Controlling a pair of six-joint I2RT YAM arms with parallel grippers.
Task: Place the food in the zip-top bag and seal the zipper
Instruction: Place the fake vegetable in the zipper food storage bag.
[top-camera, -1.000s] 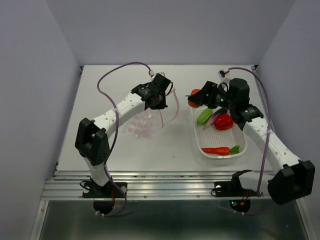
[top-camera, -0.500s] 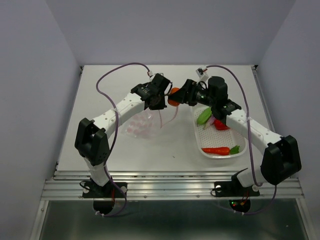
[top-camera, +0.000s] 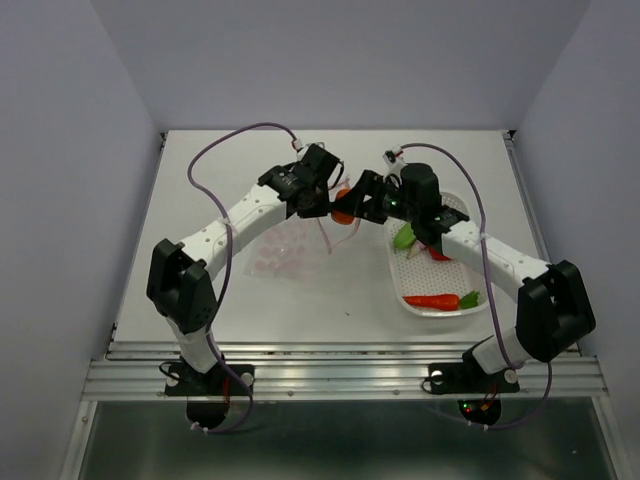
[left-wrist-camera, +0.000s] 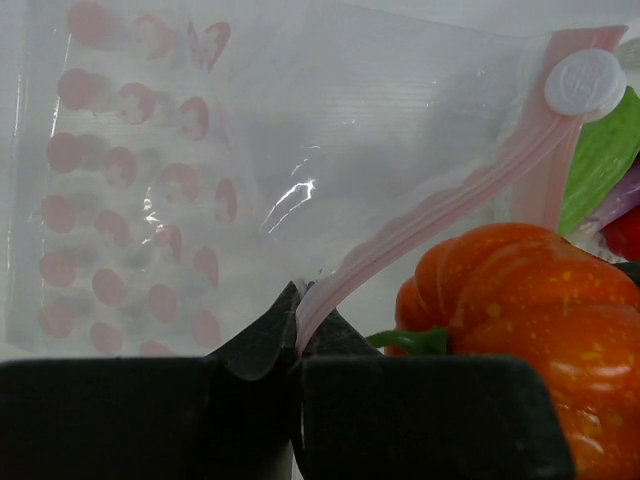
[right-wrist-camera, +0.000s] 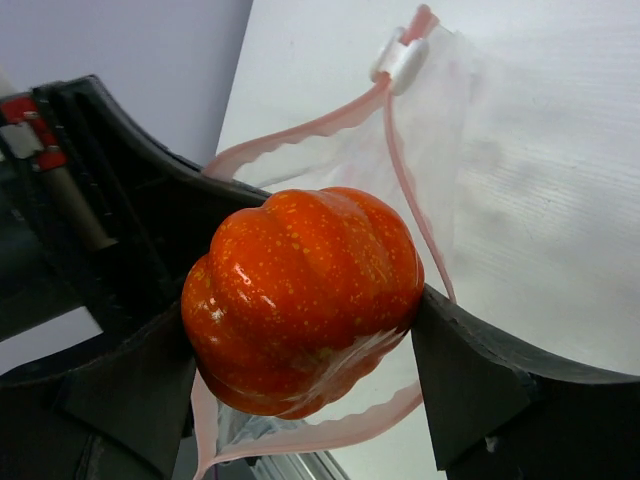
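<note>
The zip-top bag, clear with pink dots, hangs from my left gripper, which is shut on the pink zipper at the bag's mouth edge. The white slider sits at the strip's far end. My right gripper is shut on the orange pumpkin and holds it right at the open mouth, between the two zipper strips. A green pod, a red pepper and a carrot lie in the white basket. The eggplant is partly hidden.
The white basket stands on the right half of the table, under my right arm. The bag's lower part rests on the table left of centre. Walls close off the left, right and back.
My right arm has swung left from above the basket, carrying the pumpkin to the bag's mouth. The left gripper has kept its hold on the zipper and barely moved.
</note>
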